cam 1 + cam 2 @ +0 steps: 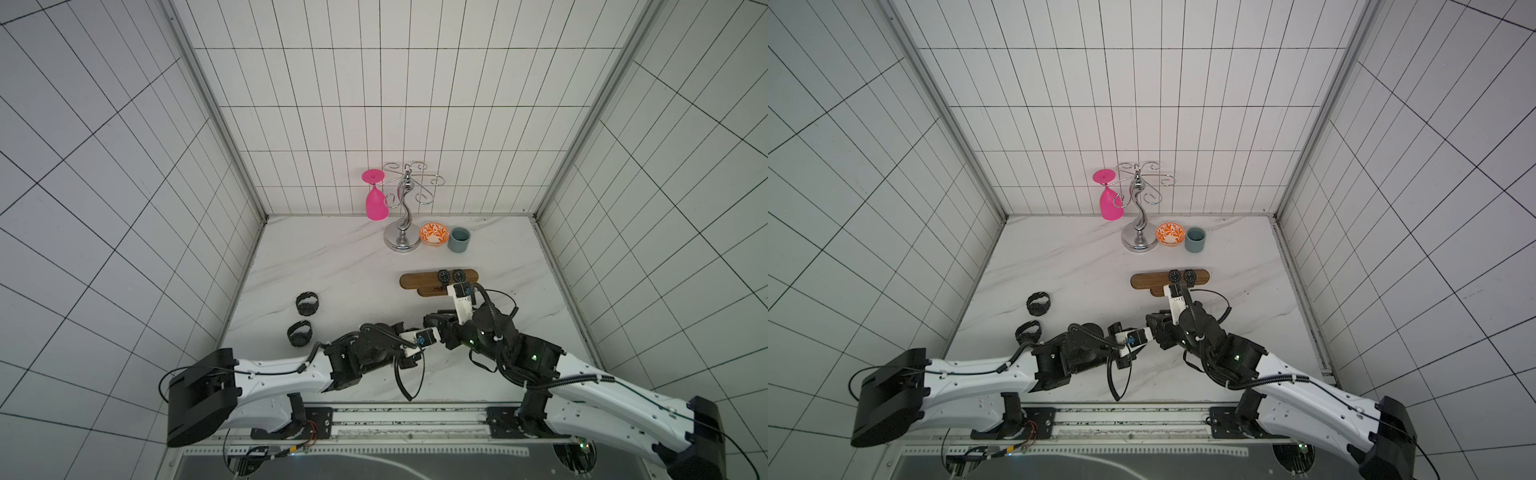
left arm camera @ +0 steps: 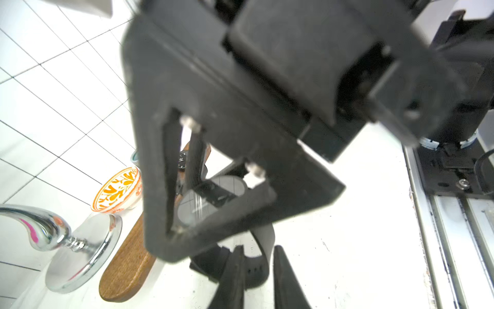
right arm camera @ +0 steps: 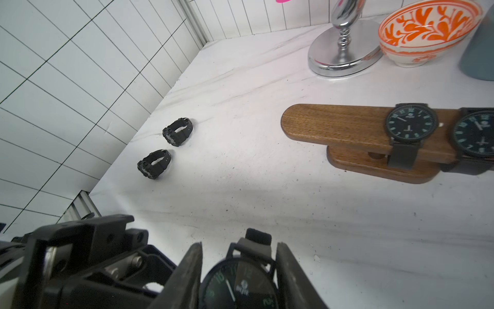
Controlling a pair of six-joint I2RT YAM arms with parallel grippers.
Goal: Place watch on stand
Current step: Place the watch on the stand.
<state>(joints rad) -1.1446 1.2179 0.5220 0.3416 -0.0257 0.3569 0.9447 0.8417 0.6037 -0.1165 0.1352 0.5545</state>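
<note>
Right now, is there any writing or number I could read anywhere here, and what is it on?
"10": green numeral on the dial of the watch in the right pincer.
Brand word on that dial: blurred.
Dials of the two watches on the stand: numerals and brand too small.
No other text shows.

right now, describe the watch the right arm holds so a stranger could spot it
Find the brown wooden stand. On the robot's side of it, the right gripper clamps a flat round-faced watch; its two lookalikes sit on the stand instead.
</note>
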